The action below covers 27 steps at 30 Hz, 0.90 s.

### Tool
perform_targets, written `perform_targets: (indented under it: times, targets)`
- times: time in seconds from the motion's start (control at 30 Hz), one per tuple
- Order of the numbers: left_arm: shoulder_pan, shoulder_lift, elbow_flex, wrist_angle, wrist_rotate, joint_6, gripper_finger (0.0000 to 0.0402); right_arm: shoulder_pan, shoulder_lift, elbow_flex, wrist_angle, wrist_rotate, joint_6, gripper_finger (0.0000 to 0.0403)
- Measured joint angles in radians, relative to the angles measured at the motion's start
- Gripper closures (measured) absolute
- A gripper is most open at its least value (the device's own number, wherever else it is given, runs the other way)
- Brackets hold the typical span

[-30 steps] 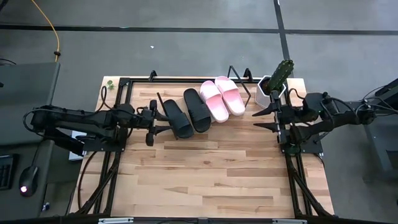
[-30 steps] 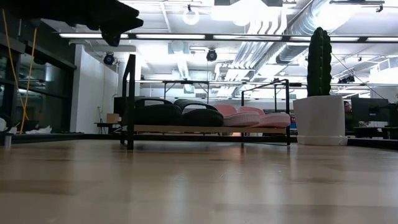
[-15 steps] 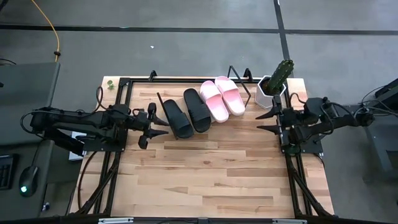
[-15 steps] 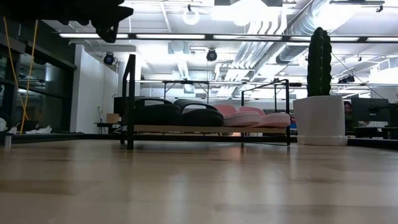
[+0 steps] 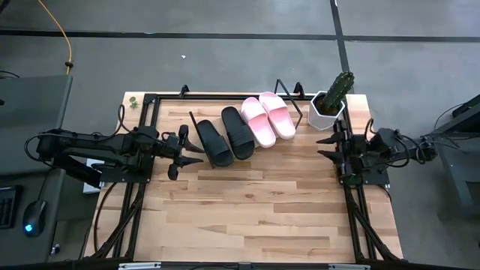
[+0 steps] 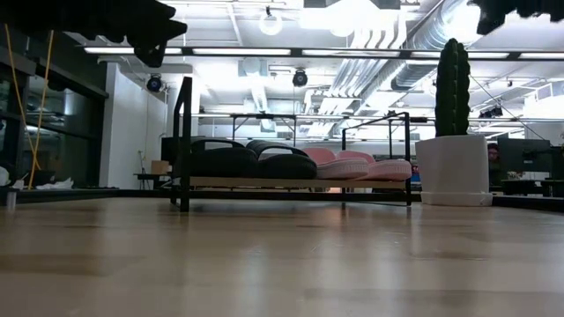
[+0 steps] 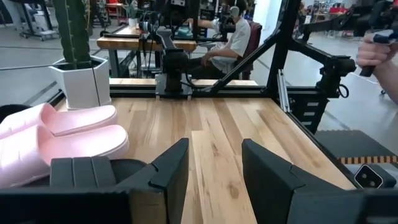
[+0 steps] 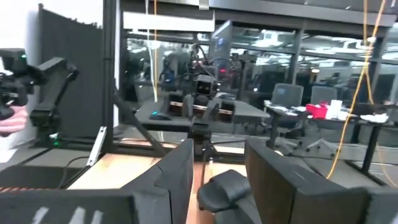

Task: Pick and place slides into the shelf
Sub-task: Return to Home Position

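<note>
Two black slides (image 5: 225, 138) and two pale pink slides (image 5: 268, 118) lie side by side, soles down, on the slanted shelf (image 6: 379, 182) at the table's far middle. My left gripper (image 5: 196, 151) hovers open just left of the black slides, pointing toward the table's right; its wrist view shows the pink slides (image 7: 62, 137) past the open fingers. My right gripper (image 5: 321, 147) is open near the table's right edge, pointing left and raised off the table. A black slide (image 8: 230, 186) shows beyond its fingers. Neither gripper holds anything.
A cactus in a white pot (image 5: 328, 105) stands at the far right, close behind my right gripper. The wooden tabletop (image 5: 255, 210) stretches toward the near edge. A person's hand (image 7: 376, 50) shows beyond the table's right side.
My right gripper has drawn back toward the table's right edge and sunk lower, its fingers tipping up toward level. It comes into the low view's top right corner. The slides have stayed where they were on the shelf.
</note>
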Motion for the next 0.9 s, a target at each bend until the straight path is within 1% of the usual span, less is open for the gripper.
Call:
perform_targets:
  times: [0.23,0.43,0.53,0.63,0.7,0.9]
  targets:
    - [0.000,0.000,0.000,-0.021,-0.007,0.014,0.0268,0.000,-0.111,-0.121,0.089,-0.005,0.003,0.0269]
    - [0.000,0.000,0.000,-0.022,-0.007,0.015,0.0268,0.000,-0.113,-0.188,0.248,-0.003,-0.048,0.0269]
    - [0.000,0.000,0.000,-0.022,-0.007,0.017,0.0268,0.000,-0.113,-0.206,0.296,-0.004,-0.056,0.0269]
    - [0.000,-0.010,-0.015,-0.014,-0.008,0.020,0.0268,0.000,-0.114,-0.213,0.290,-0.005,-0.050,0.0269]
    - [0.000,-0.025,-0.030,-0.011,-0.029,0.020,0.0268,0.000,-0.113,-0.213,0.284,-0.007,-0.045,0.0269]
    - [0.000,-0.128,-0.078,-0.013,-0.038,0.006,0.0268,0.000,-0.114,-0.213,0.284,-0.013,-0.050,0.0269]
